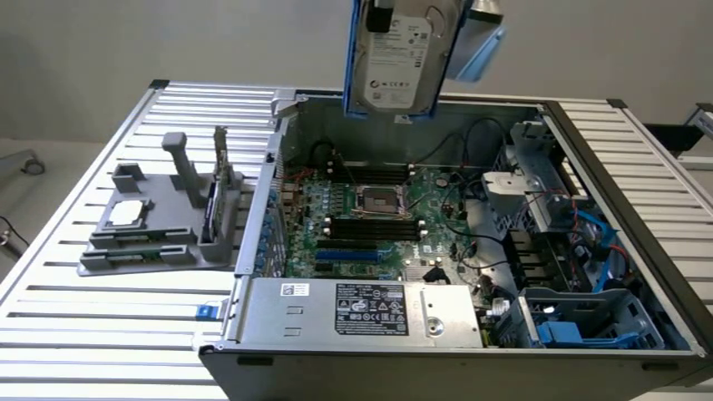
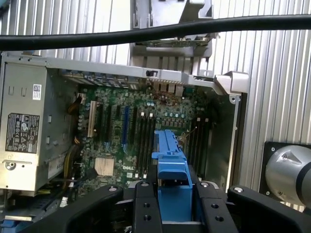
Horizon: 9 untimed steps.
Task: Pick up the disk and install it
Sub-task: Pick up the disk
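Exterior view first: the disk (image 1: 399,58) is way up in the air, hanging upright with its white label facing the camera and its blue carrier running down both sides, clear of everything below. It sits above the far wall of the open computer case (image 1: 446,355), roughly over the back end of the motherboard (image 1: 368,221), touching nothing in there. The arm comes in from above, so you mostly just see the drive dangling from the top of the frame. In the wrist view the camera looks straight down into the case, and the gripper (image 2: 171,194) has its black fingers (image 2: 146,199) pressed against either side of the blue carrier, so it's clamped on the disk, with the carrier sticking out past the fingertips toward the board. A black cable (image 2: 146,33) crosses that view, and a silver arm joint (image 2: 291,172) shows at the edge. Down on the ribbed metal table (image 1: 100,334), on the exterior view's left, a grey holder (image 1: 167,251) carries a small square chip (image 1: 126,213) and a thin dark card (image 1: 212,205) standing upright, both well apart from the disk. The power supply (image 1: 356,311) sits at the near end of the case, with blue drive cages (image 1: 579,322) in the near corner on the exterior view's right.
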{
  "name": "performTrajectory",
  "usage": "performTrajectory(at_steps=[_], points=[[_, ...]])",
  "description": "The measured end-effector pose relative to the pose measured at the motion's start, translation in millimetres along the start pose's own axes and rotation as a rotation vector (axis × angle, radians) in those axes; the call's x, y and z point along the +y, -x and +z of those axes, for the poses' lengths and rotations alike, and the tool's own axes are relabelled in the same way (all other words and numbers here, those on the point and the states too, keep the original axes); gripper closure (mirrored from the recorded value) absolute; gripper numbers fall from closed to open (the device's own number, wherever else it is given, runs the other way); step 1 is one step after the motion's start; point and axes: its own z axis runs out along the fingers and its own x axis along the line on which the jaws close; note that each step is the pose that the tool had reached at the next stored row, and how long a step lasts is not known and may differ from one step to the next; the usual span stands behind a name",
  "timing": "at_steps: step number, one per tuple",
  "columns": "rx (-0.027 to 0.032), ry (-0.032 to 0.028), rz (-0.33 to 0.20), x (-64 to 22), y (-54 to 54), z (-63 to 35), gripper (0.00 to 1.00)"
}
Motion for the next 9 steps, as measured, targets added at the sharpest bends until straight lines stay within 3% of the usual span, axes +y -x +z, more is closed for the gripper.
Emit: performTrajectory(at_steps=[9], points=[[-0.0032,-0.0004,0.000,-23.6,-20.6,-2.7,0.67]])
